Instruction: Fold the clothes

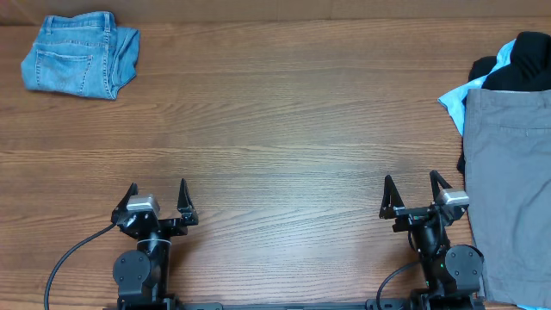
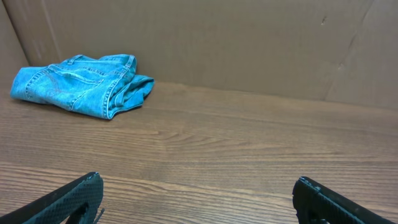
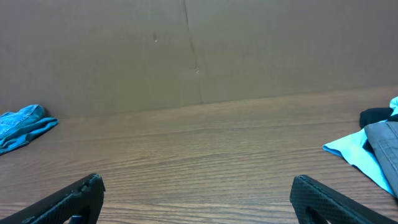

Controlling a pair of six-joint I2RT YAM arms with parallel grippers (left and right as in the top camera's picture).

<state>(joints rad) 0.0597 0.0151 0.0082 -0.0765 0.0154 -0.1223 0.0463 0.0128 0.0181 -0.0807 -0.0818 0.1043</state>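
Grey shorts point(image 1: 508, 181) lie spread at the table's right edge, on top of a black piece point(image 1: 525, 65) and a light-blue piece point(image 1: 454, 102). Their corner shows in the right wrist view point(image 3: 387, 146). A folded blue denim piece point(image 1: 79, 54) lies at the far left corner and shows in the left wrist view point(image 2: 81, 84). My left gripper point(image 1: 156, 194) point(image 2: 198, 186) is open and empty near the front edge. My right gripper point(image 1: 416, 190) point(image 3: 198, 186) is open and empty, just left of the grey shorts.
A brown cardboard wall point(image 2: 249, 43) stands along the back of the wooden table point(image 1: 275, 129). Black cables run from both arm bases at the front edge.
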